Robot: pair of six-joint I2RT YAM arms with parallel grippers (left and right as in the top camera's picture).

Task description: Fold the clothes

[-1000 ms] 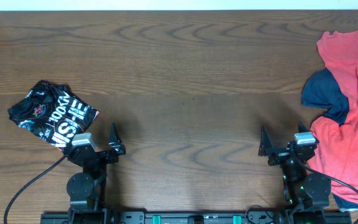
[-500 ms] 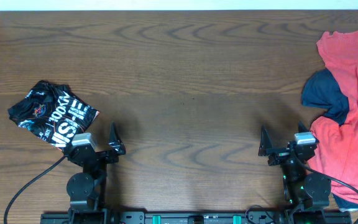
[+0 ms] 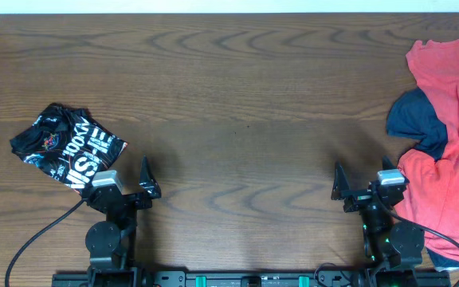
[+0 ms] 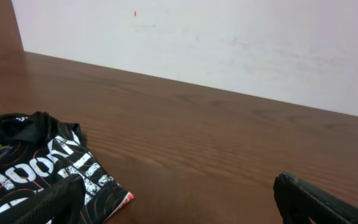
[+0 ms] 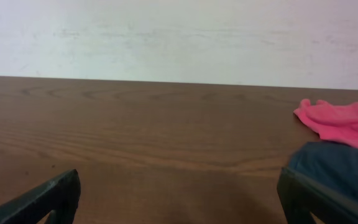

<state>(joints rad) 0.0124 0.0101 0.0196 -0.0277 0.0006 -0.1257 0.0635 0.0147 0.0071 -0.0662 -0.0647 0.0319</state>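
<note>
Left fingers (image 3: pixel 145 176) spread wide and empty, crumpled black white-lettered garment (image 3: pixel 66 147) on desk (image 3: pixel 237 119) just beside the outer one, right fingers (image 3: pixel 338 183) released too, coral-red T-shirt (image 3: pixel 453 159) with navy garment (image 3: pixel 413 119) near their outer side.

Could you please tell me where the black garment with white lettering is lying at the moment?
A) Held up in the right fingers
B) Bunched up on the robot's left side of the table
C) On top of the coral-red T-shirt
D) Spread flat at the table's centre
B: the black garment sits crumpled on the table at the robot's left, far from the coral-red T-shirt at the right edge.
</note>
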